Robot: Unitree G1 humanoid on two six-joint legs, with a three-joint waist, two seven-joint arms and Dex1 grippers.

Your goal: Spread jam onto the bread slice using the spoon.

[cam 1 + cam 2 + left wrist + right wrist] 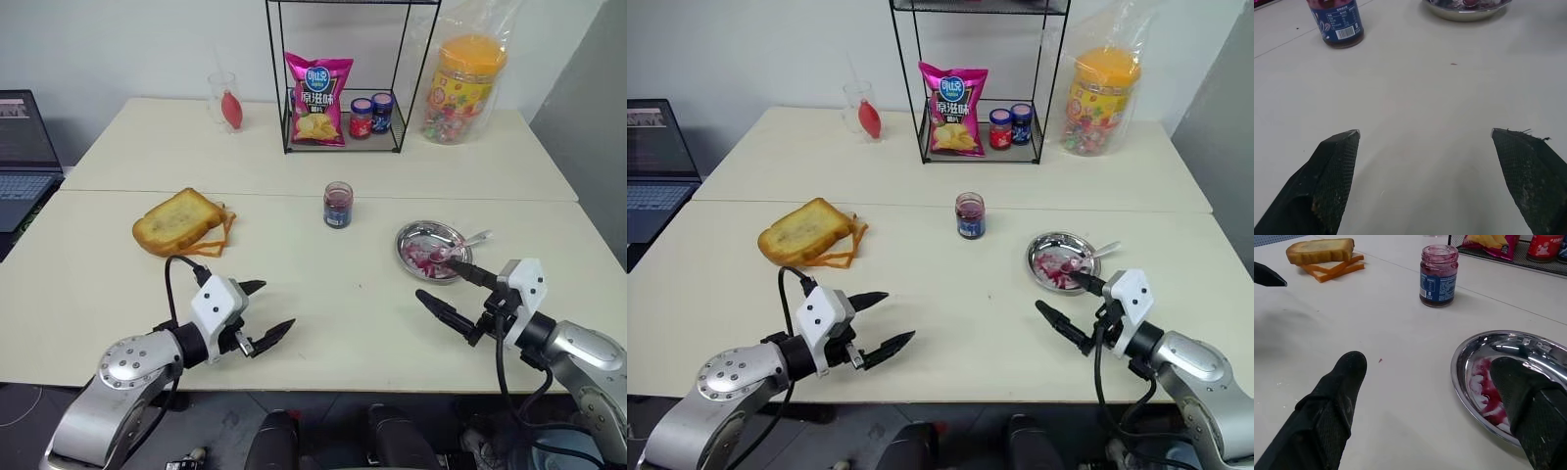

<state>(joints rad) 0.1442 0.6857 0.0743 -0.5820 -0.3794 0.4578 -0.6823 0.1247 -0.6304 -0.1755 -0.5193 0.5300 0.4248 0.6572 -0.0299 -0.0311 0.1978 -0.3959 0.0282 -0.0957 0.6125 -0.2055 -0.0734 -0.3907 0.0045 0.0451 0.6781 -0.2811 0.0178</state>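
Note:
The jam (338, 206) is a dark red-purple spread in an open glass jar with a blue label, standing mid-table. A thick golden-brown bread slice (178, 220) lies on a few thinner slices at the left. The spoon (460, 245) rests in a round metal dish (416, 235) smeared with jam at the right, its handle over the far rim. My left gripper (277, 304) hovers open near the front edge, in front of the bread, holding nothing. My right gripper (436, 279) is open and empty just in front of the dish; one fingertip (1518, 382) overlaps its rim.
A black wire rack (284, 117) at the back holds a pink chip bag (318, 98) and two small lidded jars (371, 116). A big candy jar (464, 88) stands back right, a glass (224, 98) back left, and a laptop (22, 147) at the far left.

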